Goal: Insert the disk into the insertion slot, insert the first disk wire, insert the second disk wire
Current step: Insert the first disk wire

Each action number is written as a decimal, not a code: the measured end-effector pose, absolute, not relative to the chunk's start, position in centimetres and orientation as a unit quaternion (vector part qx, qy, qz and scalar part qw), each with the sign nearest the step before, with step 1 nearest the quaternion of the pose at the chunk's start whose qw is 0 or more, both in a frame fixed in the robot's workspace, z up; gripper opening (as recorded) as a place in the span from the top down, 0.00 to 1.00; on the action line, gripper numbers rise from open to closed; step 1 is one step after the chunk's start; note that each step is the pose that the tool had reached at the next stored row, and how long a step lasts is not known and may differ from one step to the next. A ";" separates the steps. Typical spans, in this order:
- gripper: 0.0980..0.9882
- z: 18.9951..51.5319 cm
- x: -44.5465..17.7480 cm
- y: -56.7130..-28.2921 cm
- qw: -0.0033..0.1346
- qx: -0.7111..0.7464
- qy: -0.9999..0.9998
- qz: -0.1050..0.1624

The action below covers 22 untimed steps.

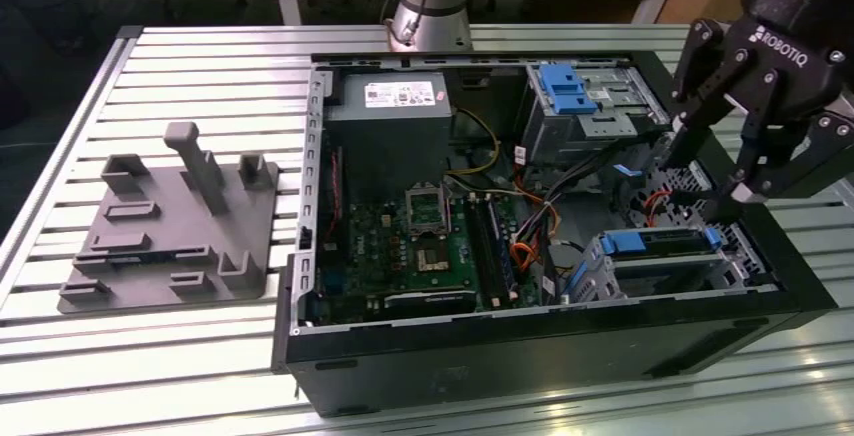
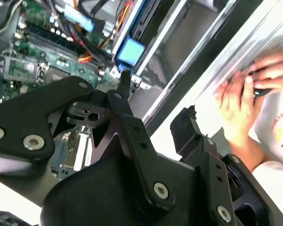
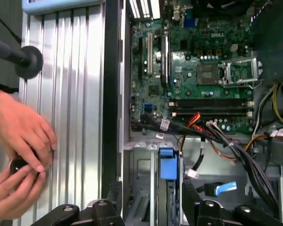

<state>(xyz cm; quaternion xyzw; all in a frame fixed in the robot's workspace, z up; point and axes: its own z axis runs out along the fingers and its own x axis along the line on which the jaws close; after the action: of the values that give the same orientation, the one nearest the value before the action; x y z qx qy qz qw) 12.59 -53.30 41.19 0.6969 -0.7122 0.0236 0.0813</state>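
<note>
While the gripper (image 1: pixel 705 178) hung over the corner of the open computer case (image 1: pixel 534 366) at the exterior view's right, its two black fingers stood well apart and gripped nothing: an open, empty claw pointing down into the bay. Just below it, and a little toward the exterior view's left, lay the disk (image 1: pixel 658 243), resting in the insertion slot (image 1: pixel 674 276), the low perforated cage against the case's near wall. The disk's long axis ran from the exterior view's left to its right, with the blue carrier frame showing at both ends. In the first wrist view the carrier's blue end sat in line with the gap between the fingers, near them but not touching, so the claw's opening seemed set across that axis rather than along it. I judged the disk seated or nearly so — how deep it sat could not be told.

Loose cables (image 1: pixel 531 224) lay between the cage and the motherboard (image 1: pixel 414 256). The arm (image 1: pixel 430 1) rose beyond the case's far side, and the wrist tilted so the fingers slanted downward. A person's hands (image 3: pixel 19 146) were outside the case wall, over the slatted table.
</note>
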 end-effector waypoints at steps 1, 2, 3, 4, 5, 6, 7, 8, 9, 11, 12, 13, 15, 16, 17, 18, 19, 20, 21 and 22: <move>0.42 41.1 12.9 -53.3 0.081 0.697 -0.712 0.024; 0.42 41.1 13.3 -53.3 0.081 0.697 -0.712 0.024; 0.42 41.0 13.8 -53.3 0.081 0.697 -0.712 0.023; 0.42 41.0 14.3 -53.2 0.081 0.697 -0.712 0.023; 0.42 40.9 14.7 -53.2 0.081 0.697 -0.712 0.023; 0.42 40.8 15.1 -53.2 0.082 0.697 -0.712 0.022; 0.42 40.8 15.4 -53.2 0.087 0.697 -0.711 0.020; 0.42 40.8 15.6 -53.2 0.094 0.697 -0.711 0.022; 0.42 40.8 15.7 -53.2 0.104 0.696 -0.710 0.026; 0.42 40.8 16.0 -53.2 0.122 0.694 -0.709 0.033; 0.42 40.8 16.1 -53.2 0.131 0.693 -0.708 0.037; 0.42 40.8 16.2 -53.2 0.139 0.692 -0.707 0.042; 0.42 40.7 16.5 -53.0 0.146 0.691 -0.707 0.048; 0.42 40.6 16.6 -52.9 0.146 0.691 -0.707 0.049; 0.42 40.6 16.8 -52.8 0.146 0.691 -0.706 0.049; 0.42 40.5 17.0 -52.7 0.146 0.691 -0.706 0.049; 0.42 40.4 17.2 -52.6 0.146 0.691 -0.706 0.049; 0.42 40.3 17.3 -52.5 0.146 0.691 -0.706 0.049; 0.42 40.2 17.3 -52.4 0.146 0.691 -0.706 0.049; 0.42 40.1 17.3 -52.2 0.146 0.691 -0.706 0.049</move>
<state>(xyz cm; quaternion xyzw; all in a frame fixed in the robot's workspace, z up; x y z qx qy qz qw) 17.27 -52.21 40.13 0.6912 -0.7061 0.0492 0.1459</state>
